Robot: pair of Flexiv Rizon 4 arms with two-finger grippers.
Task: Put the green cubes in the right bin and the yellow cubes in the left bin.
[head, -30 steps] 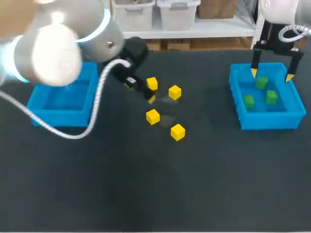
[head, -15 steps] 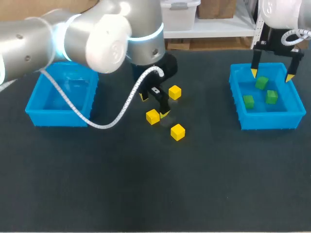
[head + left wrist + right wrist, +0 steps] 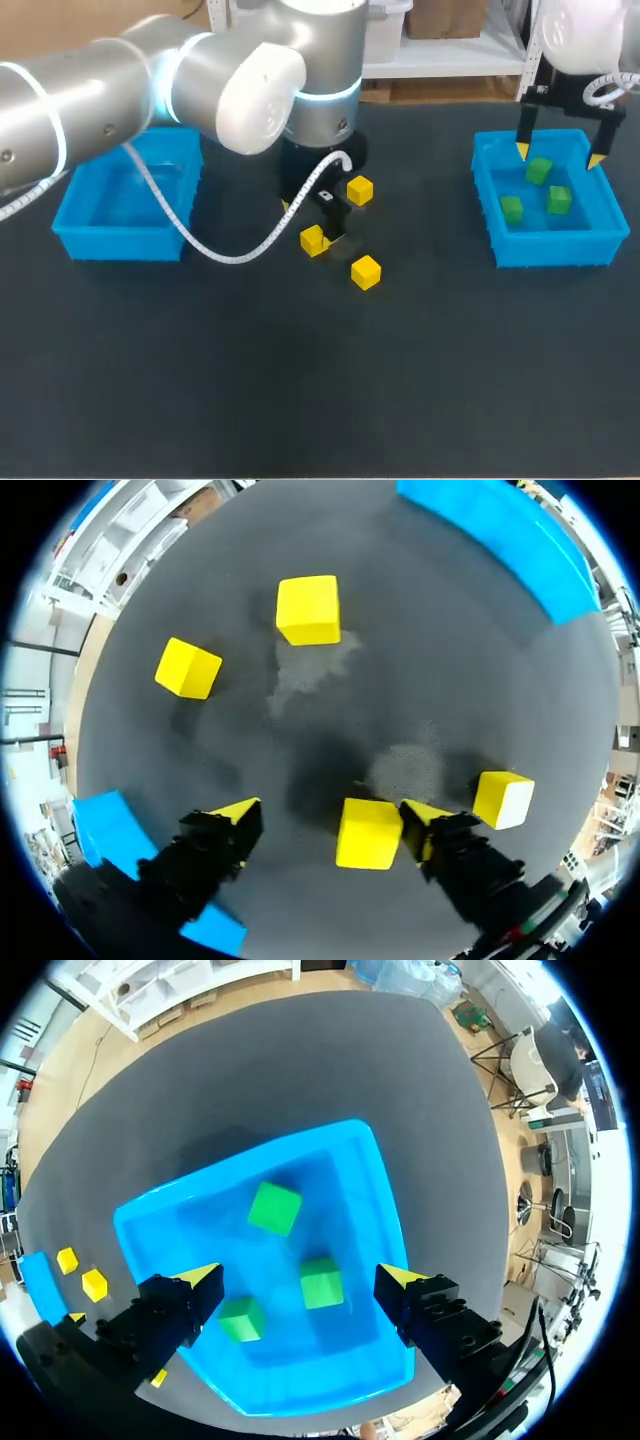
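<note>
Three yellow cubes show in the head view: one (image 3: pixel 360 190) farther back, one (image 3: pixel 366 271) nearer, and one (image 3: pixel 313 240) under my left gripper (image 3: pixel 312 224). The left wrist view shows that cube (image 3: pixel 369 832) between the fingers of my left gripper (image 3: pixel 330 820); it touches one finger, with a gap to the other. Another yellow cube (image 3: pixel 503 798) lies just outside that finger, and two more (image 3: pixel 308 609) (image 3: pixel 188 668) lie ahead. My right gripper (image 3: pixel 559 155) (image 3: pixel 300 1280) hangs open above the right bin (image 3: pixel 550 250), which holds three green cubes (image 3: pixel 275 1208) (image 3: pixel 322 1282) (image 3: pixel 243 1319).
The left bin (image 3: pixel 120 243) stands at the table's left with nothing visible inside. My left arm's bulk (image 3: pixel 250 80) covers the table behind the cubes, and its cable (image 3: pixel 200 235) loops beside the left bin. Dark bare table (image 3: pixel 320 400) lies in front.
My left arm has swung in from the left, and its gripper has come down around the middle yellow cube, its fingers narrowing slightly. The right arm has not moved.
</note>
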